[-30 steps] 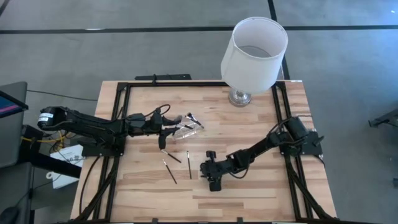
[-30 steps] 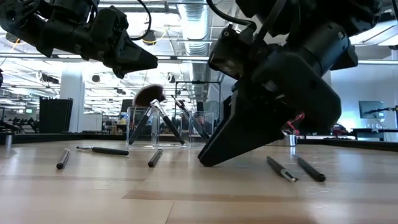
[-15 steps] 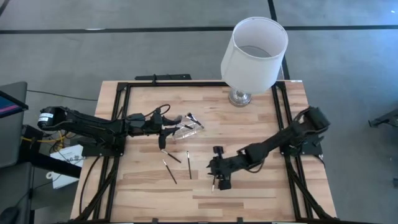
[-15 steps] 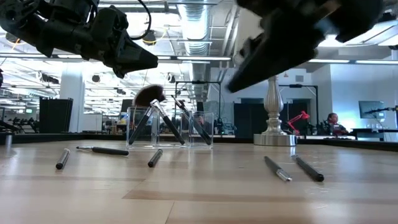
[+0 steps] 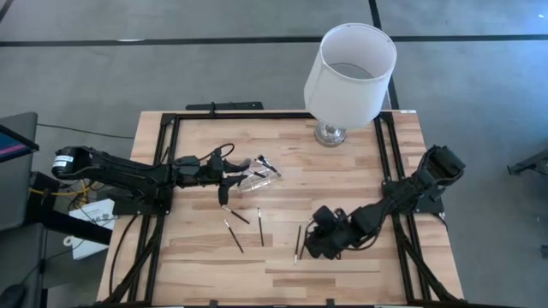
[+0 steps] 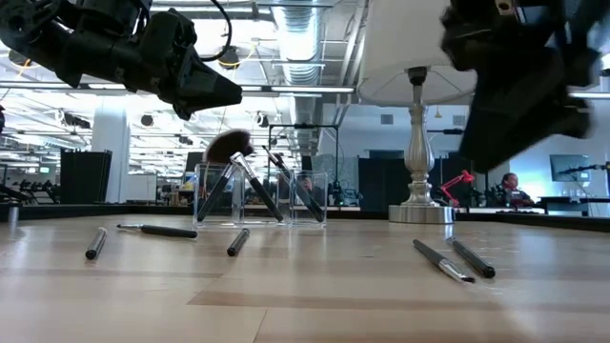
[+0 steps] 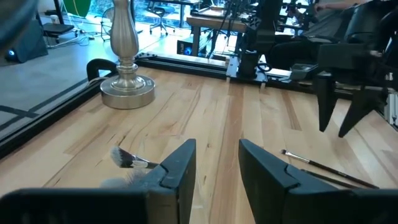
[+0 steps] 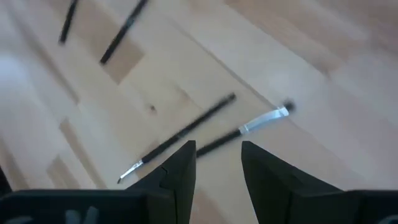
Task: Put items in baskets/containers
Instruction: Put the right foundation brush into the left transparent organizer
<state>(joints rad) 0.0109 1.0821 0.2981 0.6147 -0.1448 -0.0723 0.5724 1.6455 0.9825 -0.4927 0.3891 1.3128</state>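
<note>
A small clear container (image 6: 257, 195) stands on the wooden table left of centre, with several dark brushes leaning in it, among them a fluffy-headed one (image 6: 227, 145). My left gripper (image 5: 233, 177) hovers open just left of and above the container (image 5: 255, 177), with nothing between its fingers (image 7: 180, 165). Several thin brushes lie flat on the table: three (image 5: 235, 214) (image 5: 233, 235) (image 5: 260, 227) near the middle and a pair (image 5: 298, 242) to their right. My right gripper (image 5: 315, 246) hangs open above that pair (image 8: 180, 137) (image 8: 255, 124), pointing steeply down.
A lamp with a white shade (image 5: 349, 68) and silver base (image 5: 330, 133) stands at the table's far edge, right of centre. Black frame rails (image 5: 167, 171) run along the table's left, right and far sides. Bare wood lies along the near edge.
My right gripper has risen off the table and moved toward the table's right edge, rolling about its own axis as it went. Its finger gap looks the same. The two brushes below it still lie on the table.
</note>
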